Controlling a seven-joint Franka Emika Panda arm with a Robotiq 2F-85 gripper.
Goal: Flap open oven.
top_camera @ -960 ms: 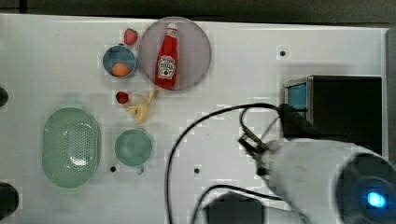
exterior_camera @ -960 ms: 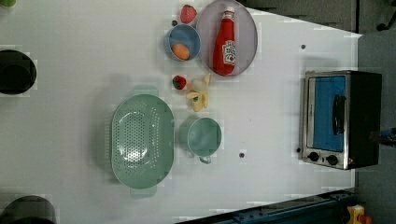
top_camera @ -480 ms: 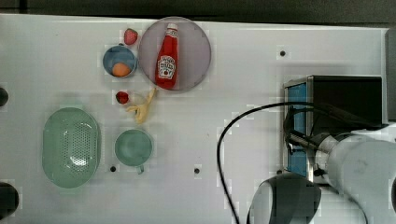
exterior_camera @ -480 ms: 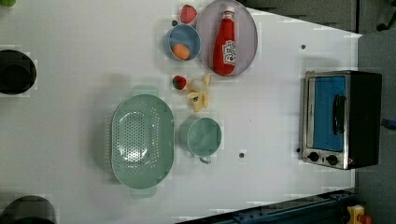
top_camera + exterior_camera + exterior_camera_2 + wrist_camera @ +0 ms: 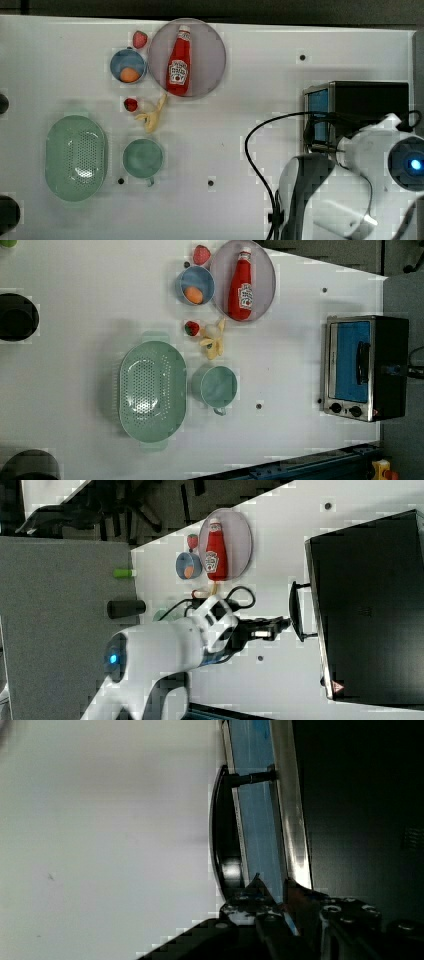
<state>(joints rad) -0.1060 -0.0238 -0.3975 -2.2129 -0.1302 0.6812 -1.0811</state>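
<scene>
The oven (image 5: 365, 367) is a black box with a silver front frame, a blue glass door (image 5: 350, 362) and a dark bar handle (image 5: 362, 362); it stands on the left view's right side with its door closed. In the right view my gripper (image 5: 286, 624) reaches level with the handle (image 5: 295, 611), its tips just short of the bar. In the wrist view the fingertips (image 5: 257, 885) stand a little apart, open, close beside the handle (image 5: 222, 835) and over the door glass (image 5: 255, 820). Nothing is gripped. From the top view, the arm covers the oven's (image 5: 367, 107) near corner.
On the top view's left half lie a ketchup bottle (image 5: 178, 67) on a round plate (image 5: 210, 45), a blue bowl (image 5: 128, 65), two strawberries, a banana (image 5: 154, 116), a green colander (image 5: 76, 157) and a green cup (image 5: 143, 158). A black cable (image 5: 255, 150) loops from the arm.
In the top view the arm has swung right, bringing the gripper from the open table up to the oven's door. The oven and the other objects have not moved.
</scene>
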